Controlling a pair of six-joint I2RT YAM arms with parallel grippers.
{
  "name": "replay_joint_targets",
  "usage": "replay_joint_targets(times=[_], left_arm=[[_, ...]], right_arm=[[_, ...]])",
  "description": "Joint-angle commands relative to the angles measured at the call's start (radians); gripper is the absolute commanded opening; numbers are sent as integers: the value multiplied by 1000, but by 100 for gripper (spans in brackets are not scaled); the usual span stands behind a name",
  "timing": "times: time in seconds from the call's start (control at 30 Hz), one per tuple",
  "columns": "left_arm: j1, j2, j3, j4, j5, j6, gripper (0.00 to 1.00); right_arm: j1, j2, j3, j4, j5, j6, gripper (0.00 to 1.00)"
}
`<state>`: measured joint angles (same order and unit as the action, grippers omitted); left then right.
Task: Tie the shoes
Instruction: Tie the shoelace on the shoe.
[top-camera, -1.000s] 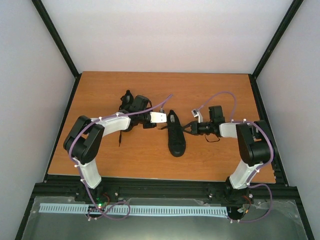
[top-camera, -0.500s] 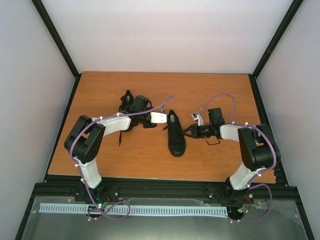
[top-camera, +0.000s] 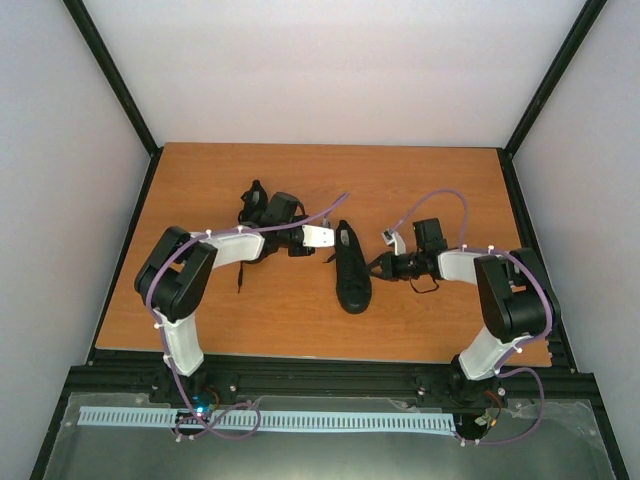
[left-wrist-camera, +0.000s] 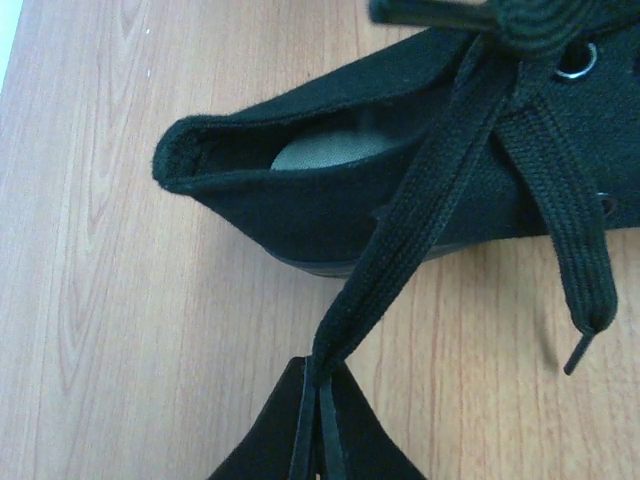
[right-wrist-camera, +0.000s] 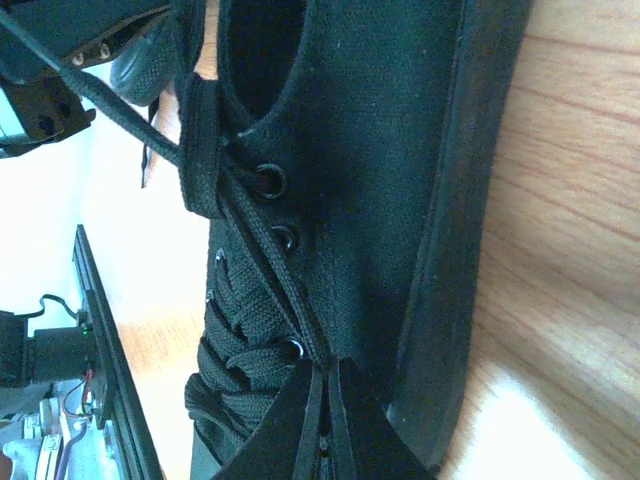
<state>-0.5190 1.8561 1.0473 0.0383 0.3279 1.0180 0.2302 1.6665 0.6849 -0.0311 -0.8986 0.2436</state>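
One black shoe (top-camera: 351, 272) lies mid-table, toe toward the near edge. My left gripper (top-camera: 331, 247) is at its heel-side left, shut on a black lace (left-wrist-camera: 420, 210) that runs taut from the fingertips (left-wrist-camera: 322, 375) up to the top eyelets. A second lace end (left-wrist-camera: 580, 300) hangs loose on the right. My right gripper (top-camera: 376, 265) presses against the shoe's right side (right-wrist-camera: 400, 150), shut on a lace (right-wrist-camera: 290, 300) coming from the eyelets. The other shoe (top-camera: 254, 203) lies behind my left arm, mostly hidden.
A thin black lace (top-camera: 240, 278) trails toward the near edge under my left forearm. Black frame rails (top-camera: 300, 360) border the wooden table (top-camera: 200, 320). White walls enclose the back and sides.
The right gripper has shifted slightly toward the near edge, beside the middle shoe. Both grippers stay shut on their laces, and the shoe has not visibly moved.
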Motion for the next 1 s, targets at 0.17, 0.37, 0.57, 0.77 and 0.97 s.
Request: replay_joint_targets(times=[0.17, 0.37, 0.57, 0.77, 0.97], left_arm=[[14, -117, 55, -221, 199, 96, 72], [-34, -168, 82, -336, 287, 109, 71], [-63, -128, 75, -342, 261, 86, 56], [-73, -104, 73, -232, 156, -79, 63], [-79, -133, 68, -270, 223, 13, 63]], right_arm=[[5, 11, 118, -85, 72, -65, 3], [5, 49, 177, -115, 78, -93, 3], [5, 48, 192, -107, 71, -93, 3], [41, 65, 214, -110, 70, -101, 3], [64, 69, 238, -129, 72, -111, 3]])
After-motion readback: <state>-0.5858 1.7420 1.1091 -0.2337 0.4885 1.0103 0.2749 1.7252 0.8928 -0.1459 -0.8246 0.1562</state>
